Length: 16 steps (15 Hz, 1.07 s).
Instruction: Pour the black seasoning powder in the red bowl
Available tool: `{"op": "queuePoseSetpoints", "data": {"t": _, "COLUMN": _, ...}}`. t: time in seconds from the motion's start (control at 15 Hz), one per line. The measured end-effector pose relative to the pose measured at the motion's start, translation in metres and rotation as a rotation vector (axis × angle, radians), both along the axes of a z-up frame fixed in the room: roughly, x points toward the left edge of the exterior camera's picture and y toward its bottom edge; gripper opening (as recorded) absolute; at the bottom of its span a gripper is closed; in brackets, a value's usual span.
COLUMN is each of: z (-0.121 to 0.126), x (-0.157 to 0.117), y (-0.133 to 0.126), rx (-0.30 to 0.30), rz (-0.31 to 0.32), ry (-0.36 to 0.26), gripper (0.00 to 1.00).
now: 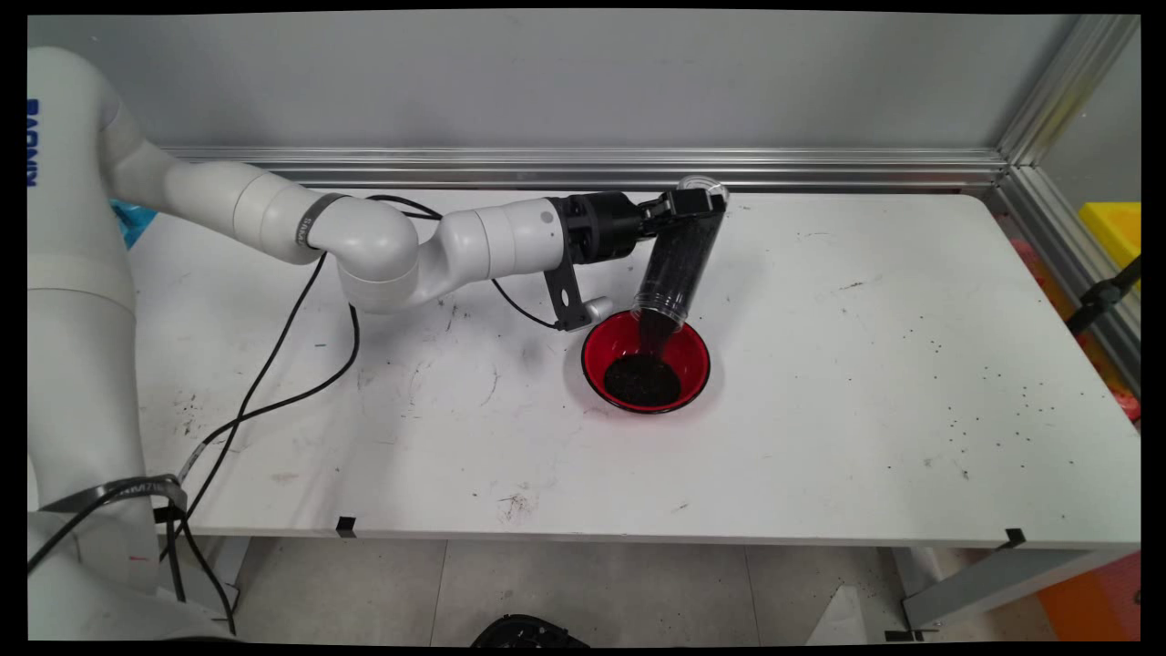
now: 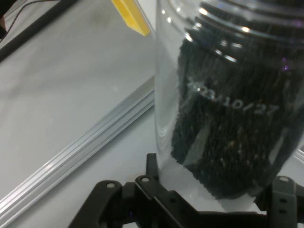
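My gripper (image 1: 694, 202) is shut on a clear plastic jar (image 1: 680, 259) near its base, holding it tipped mouth-down over a red bowl (image 1: 601, 342) in the middle of the table. Black grains fill much of the jar and fall from its mouth into the bowl, where a dark pile (image 1: 641, 380) lies. In the hand view the jar (image 2: 228, 109) fills the right side, with the black grains pressed against its wall and the gripper's linkage (image 2: 199, 204) gripping it from below.
Black cables (image 1: 273, 364) hang from the arm across the table's left part. Scattered black grains (image 1: 984, 401) dot the table's right side. An aluminium rail (image 1: 592, 169) runs along the back edge, with a yellow bin (image 1: 1116, 228) beyond the right edge.
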State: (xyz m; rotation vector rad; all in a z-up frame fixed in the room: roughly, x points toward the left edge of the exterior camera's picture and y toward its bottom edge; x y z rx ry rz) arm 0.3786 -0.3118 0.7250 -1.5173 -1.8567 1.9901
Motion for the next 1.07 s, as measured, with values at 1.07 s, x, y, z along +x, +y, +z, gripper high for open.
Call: {"op": "queuePoseSetpoints", "data": {"t": 1.07, "z": -0.0054, "x": 0.0027, "y": -0.0072, "rx": 0.303, "rz": 0.138, "ry": 0.174, "gripper": 0.0}}
